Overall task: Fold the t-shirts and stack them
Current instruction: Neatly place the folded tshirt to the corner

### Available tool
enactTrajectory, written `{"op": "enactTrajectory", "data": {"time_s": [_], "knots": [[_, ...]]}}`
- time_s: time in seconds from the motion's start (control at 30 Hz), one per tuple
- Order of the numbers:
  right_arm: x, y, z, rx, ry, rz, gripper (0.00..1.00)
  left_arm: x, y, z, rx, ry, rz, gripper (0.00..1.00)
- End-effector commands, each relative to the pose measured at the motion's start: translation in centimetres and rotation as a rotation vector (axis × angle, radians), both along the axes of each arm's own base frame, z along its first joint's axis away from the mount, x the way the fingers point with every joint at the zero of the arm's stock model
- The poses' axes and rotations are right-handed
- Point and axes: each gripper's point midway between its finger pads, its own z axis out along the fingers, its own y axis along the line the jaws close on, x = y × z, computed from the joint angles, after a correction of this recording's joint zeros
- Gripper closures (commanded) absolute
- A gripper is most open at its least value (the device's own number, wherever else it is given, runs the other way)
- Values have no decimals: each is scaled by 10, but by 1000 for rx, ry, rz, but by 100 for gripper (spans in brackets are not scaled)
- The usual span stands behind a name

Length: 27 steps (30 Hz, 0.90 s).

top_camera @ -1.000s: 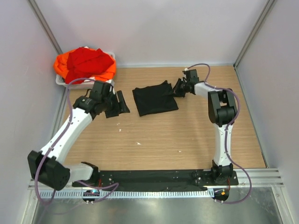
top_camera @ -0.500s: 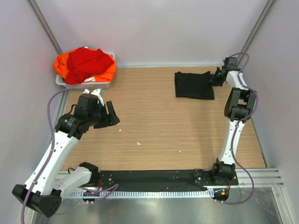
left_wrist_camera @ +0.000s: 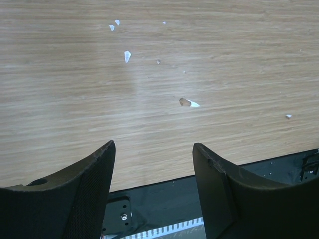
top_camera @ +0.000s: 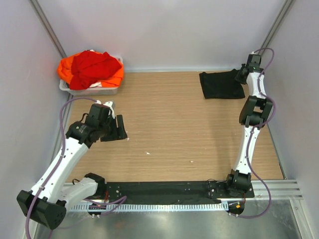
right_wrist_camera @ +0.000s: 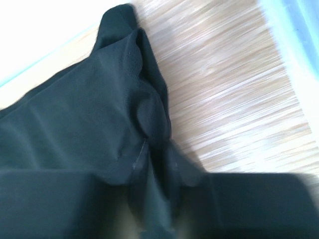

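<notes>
A folded black t-shirt lies flat at the table's far right corner. My right gripper is at the shirt's right edge, opening on a fold of the black t-shirt, whose cloth runs down between my right gripper's blurred jaws. A red t-shirt lies heaped on a bright orange one in the white tub at the far left. My left gripper hangs open over bare wood, short of the tub. In the left wrist view the left gripper holds nothing.
Pale walls close in the table's back and both sides, with the right wall close behind my right gripper. Small white scraps dot the wood. The black base rail runs along the near edge.
My right arm has dragged the black t-shirt from the table's middle to the far right corner. My left arm has drawn back and down, away from the middle, still open.
</notes>
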Motion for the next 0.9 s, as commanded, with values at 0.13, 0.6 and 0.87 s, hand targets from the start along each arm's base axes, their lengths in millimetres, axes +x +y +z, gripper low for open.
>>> {"op": "enactTrajectory", "data": {"time_s": [0.13,0.6,0.87], "knots": [[23,-55,56,-120,-198,-157,0,7,-1,8,-9,-73,-18,36],[-43,49,137,14,-269,-74,0,11,13,21,6,-186,45,32],[-44,105,63,-56,-42,20,2,9,15,28,-4,-225,56,32]]}}
